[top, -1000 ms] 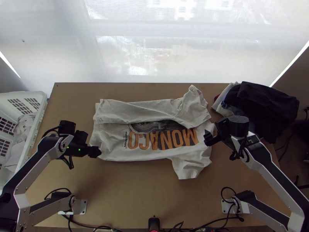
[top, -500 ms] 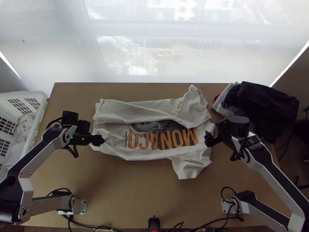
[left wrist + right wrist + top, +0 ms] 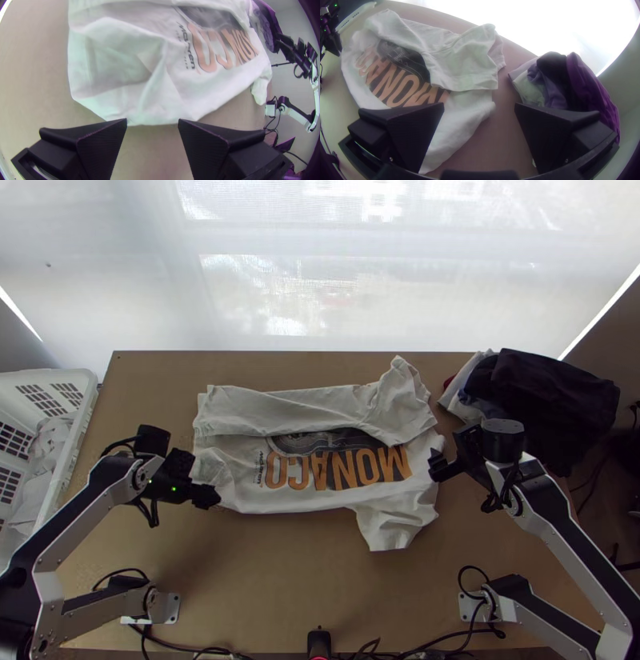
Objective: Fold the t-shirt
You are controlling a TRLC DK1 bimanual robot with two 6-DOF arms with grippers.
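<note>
Left gripper [image 3: 152,120], wide apart and empty, right by the T-shirt [image 3: 320,470] hem's near corner, the place to pinch; cloth mid-table [image 3: 272,580], should be light, soft, crumple-prone, far side folded in; long axis along the far edge, collar end rightward; right gripper [image 3: 479,104] beside it, spread wide, nothing held

The white short-sleeved cotton t-shirt with orange block lettering over a dark printed picture [image 3: 332,500] lies sideways on the counter, print up. Its far side is folded once lengthwise over the print, that sleeve on top; the near sleeve spreads outward, and the hem end is wrinkled.
</note>
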